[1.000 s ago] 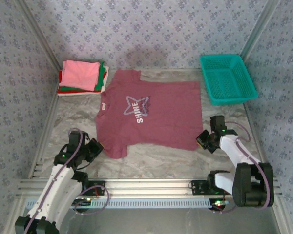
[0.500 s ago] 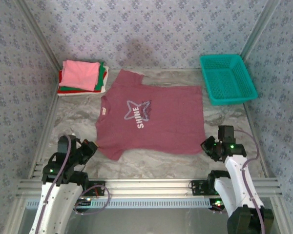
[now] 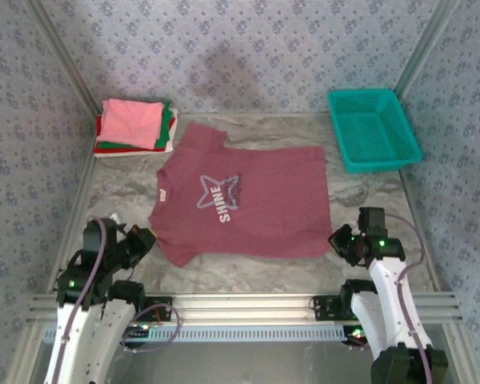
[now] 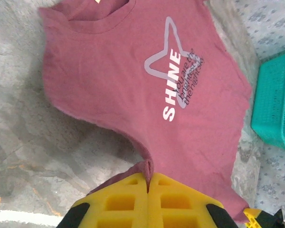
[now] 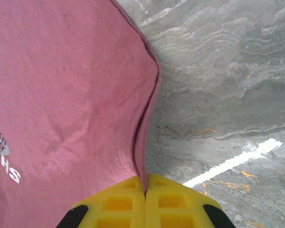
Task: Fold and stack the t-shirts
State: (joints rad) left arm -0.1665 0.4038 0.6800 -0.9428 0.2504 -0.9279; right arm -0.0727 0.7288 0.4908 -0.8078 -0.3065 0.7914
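Note:
The maroon t-shirt point(image 3: 252, 204) with the white star and "SHINE" print lies spread out, print up, in the middle of the table. My left gripper point(image 3: 147, 239) is shut on the sleeve at its near left corner; the left wrist view shows the fabric point(image 4: 133, 71) pinched between the yellow pads point(image 4: 147, 176). My right gripper point(image 3: 337, 238) is shut on the hem at the near right corner, and the right wrist view shows the doubled edge point(image 5: 147, 118) running into the closed jaws point(image 5: 145, 183). A stack of folded t-shirts point(image 3: 134, 124), pink on top, sits at the back left.
A teal mesh basket point(image 3: 374, 128) stands at the back right, also at the right edge of the left wrist view point(image 4: 275, 109). Patterned walls close in the marble table point(image 3: 248, 272) on three sides. A metal rail point(image 3: 248, 304) runs along the near edge.
Both arms have risen, dragging the maroon t-shirt nearer and a little to the left. Both grips have stayed closed.

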